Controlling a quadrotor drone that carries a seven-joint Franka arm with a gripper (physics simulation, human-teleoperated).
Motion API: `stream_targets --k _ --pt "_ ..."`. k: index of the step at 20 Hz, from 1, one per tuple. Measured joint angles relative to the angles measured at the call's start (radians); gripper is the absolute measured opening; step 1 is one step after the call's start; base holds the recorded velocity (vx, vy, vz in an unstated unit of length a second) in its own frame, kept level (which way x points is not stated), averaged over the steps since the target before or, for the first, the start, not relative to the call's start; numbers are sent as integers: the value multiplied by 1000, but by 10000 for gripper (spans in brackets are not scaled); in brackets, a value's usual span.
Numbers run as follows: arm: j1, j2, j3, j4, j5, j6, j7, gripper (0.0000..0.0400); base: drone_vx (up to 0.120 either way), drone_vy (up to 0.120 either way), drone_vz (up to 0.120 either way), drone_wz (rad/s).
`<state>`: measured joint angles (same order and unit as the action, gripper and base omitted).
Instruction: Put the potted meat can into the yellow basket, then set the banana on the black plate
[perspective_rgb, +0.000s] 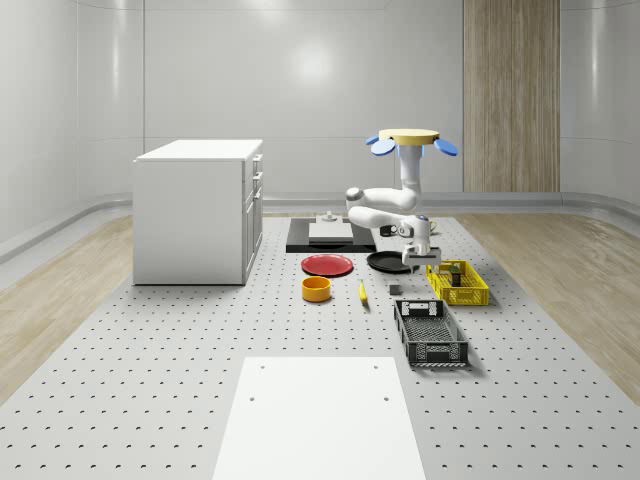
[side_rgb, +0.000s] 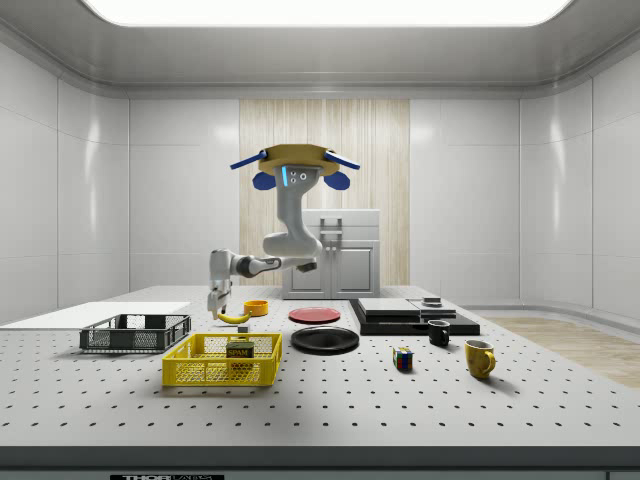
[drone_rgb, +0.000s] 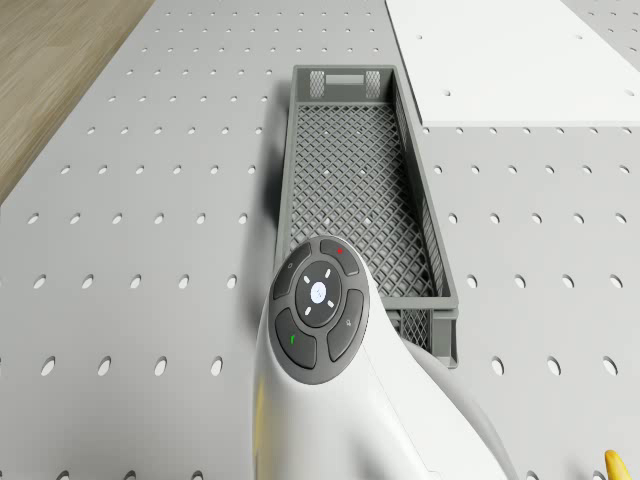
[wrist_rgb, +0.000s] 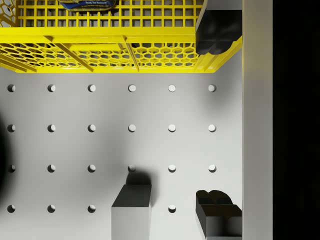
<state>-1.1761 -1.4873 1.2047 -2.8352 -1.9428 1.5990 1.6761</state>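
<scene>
Banana (side_rgb: 235, 317) yellow, curved (on table), beside yellow basket (side_rgb: 222, 360).

Lower left of the side view, the yellow basket (side_rgb: 222, 360) shows an open lattice, a dark-labelled potted meat can (side_rgb: 240, 351) inside. Beside it sits a glossy black plate (side_rgb: 325, 339), with a red plate (side_rgb: 314, 315) behind. The banana (side_rgb: 235, 317) is yellow. The counter (side_rgb: 330, 400) is pale grey, dotted with holes. The crate (perspective_rgb: 431, 334) at the whole-scene view's lower right is dark grey mesh. The white arm (side_rgb: 285, 245) hangs under a tan-topped, blue-rotored drone (side_rgb: 294, 165).
</scene>
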Motion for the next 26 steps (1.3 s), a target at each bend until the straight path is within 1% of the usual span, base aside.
stream_targets --k 4,7,12,18,21,26 --pt "0 -1 0 0 0 0 0 400 0 -120 -110 0" --pt "0 -1 0 0 0 1 0 400 0 -120 0 0" --pt "-1 -1 0 0 1 1 0 400 0 -120 -104 0" --pt "-1 -2 0 0 1 2 1 400 0 -120 0 0" --pt "-1 -2 0 0 1 2 1 400 0 -120 -80 0" --pt "-1 -3 0 0 1 3 1 400 0 -120 0 0"
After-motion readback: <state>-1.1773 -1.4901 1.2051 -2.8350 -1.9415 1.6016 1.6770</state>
